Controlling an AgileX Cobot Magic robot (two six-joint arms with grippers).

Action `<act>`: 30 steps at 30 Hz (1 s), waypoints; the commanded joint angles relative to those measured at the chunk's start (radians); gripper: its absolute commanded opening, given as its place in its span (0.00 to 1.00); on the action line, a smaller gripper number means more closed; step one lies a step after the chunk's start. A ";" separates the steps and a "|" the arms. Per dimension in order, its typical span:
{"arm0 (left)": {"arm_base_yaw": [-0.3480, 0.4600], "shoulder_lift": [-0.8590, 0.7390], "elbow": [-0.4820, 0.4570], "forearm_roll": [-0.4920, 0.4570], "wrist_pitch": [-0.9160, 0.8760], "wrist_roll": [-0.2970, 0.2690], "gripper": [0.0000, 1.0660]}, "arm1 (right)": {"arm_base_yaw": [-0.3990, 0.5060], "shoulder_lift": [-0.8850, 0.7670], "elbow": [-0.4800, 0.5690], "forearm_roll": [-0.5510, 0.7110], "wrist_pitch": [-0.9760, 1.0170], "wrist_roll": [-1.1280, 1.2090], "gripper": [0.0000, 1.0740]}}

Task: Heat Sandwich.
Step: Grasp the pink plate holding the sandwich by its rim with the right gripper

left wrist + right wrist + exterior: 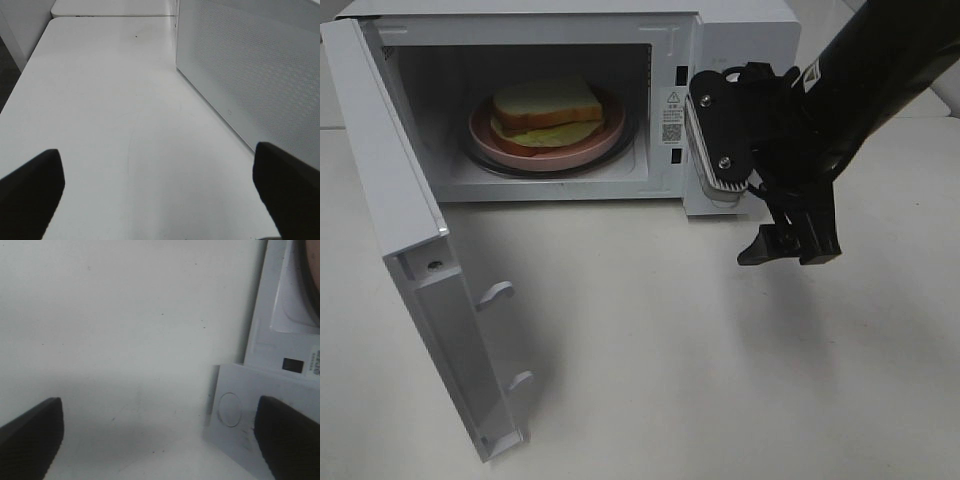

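The sandwich (548, 100), white bread with tan crust, lies on a round pink plate (603, 141) inside the open microwave (670, 40). My right gripper (790, 248) hangs in front of the microwave's control panel, to the right of the cavity. It is open and holds nothing. In the right wrist view its fingers (30, 435) stand wide apart over the bare table, and the control panel (250, 390) is beside them. My left gripper (160, 200) is open and empty over the table, beside the microwave's open door. It is outside the exterior high view.
The microwave door (430, 260) stands swung fully open at the left and juts toward the table's front. The white table (700, 360) stretches in front of the oven. A seam to a second table (115, 15) shows far off in the left wrist view.
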 commanded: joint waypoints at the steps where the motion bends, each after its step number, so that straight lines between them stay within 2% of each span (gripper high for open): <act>1: -0.007 -0.022 0.004 -0.003 -0.006 0.004 0.91 | 0.022 0.015 -0.043 -0.023 -0.009 0.022 0.91; 21: -0.007 -0.022 0.004 -0.003 -0.006 0.004 0.91 | 0.118 0.247 -0.301 -0.116 -0.039 0.069 0.88; 30: -0.007 -0.022 0.004 -0.003 -0.006 0.004 0.91 | 0.129 0.362 -0.425 -0.133 -0.068 0.069 0.86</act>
